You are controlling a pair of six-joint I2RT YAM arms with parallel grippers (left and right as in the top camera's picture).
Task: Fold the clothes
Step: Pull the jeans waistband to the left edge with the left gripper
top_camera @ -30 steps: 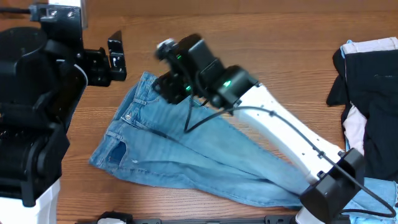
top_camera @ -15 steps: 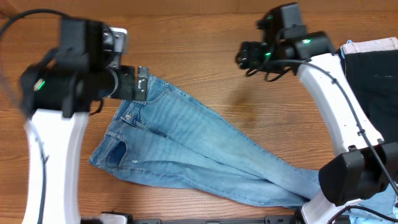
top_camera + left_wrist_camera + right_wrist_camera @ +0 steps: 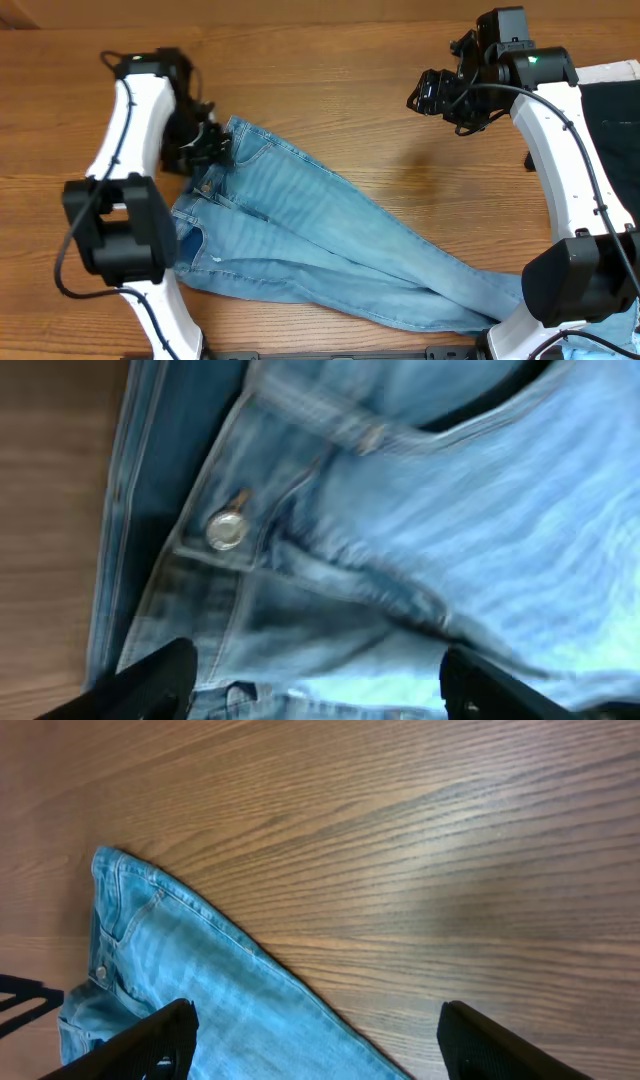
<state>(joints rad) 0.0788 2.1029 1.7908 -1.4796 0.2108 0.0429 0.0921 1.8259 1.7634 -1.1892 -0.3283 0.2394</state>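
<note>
Light-blue washed denim jeans [image 3: 320, 240] lie flat on the brown wooden table [image 3: 330, 70], waistband by your left arm, legs running toward the right. Left gripper [image 3: 208, 152]: fingers spread over the waistband near the metal button [image 3: 227, 530], probably to pinch there. Right gripper [image 3: 432, 95]: spread, empty, above bare wood.

The left arm [image 3: 135, 110] rises along the left side and bends inward at the wrist, so the left gripper [image 3: 207, 150] points steeply down. Its fingers [image 3: 150, 678] are spread wide apart. The right arm [image 3: 565, 160] stretches up the right side with its wrist turned inward. The right gripper [image 3: 425, 95] faces left and downward, its own fingers spread just as wide.
</note>
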